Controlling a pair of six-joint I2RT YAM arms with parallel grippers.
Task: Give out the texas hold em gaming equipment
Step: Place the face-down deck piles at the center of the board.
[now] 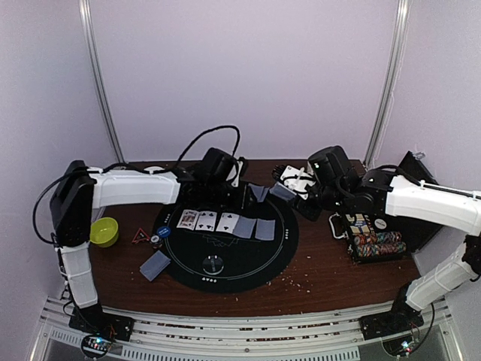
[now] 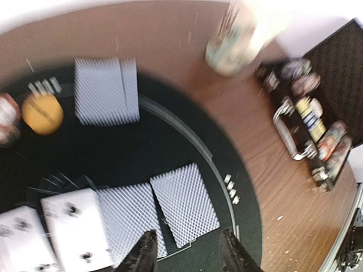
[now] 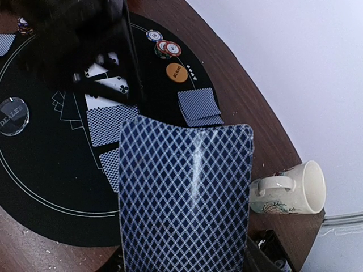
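Note:
Five playing cards lie in a row on the black round mat (image 1: 225, 259): three face up (image 1: 206, 220) and two face down (image 1: 255, 227). My left gripper (image 2: 188, 237) hovers open just above the last face-down card (image 2: 184, 204), with nothing between its fingers. In the top view this left gripper (image 1: 248, 199) appears behind the row. My right gripper (image 1: 289, 194) is shut on a bowed stack of blue-backed cards (image 3: 184, 198) that hides its fingers. A pair of face-down cards (image 3: 198, 105) lies at the mat's far edge.
An orange disc (image 3: 177, 72), striped chips (image 3: 164, 48) and a clear dealer disc (image 1: 213, 265) sit on the mat. A card pile (image 1: 155, 265), blue disc (image 1: 163, 232), red triangle (image 1: 140, 237) and yellow-green bowl (image 1: 104, 232) are at the left. The mug (image 3: 289, 190) and open chip case (image 1: 376, 242) stand at the right.

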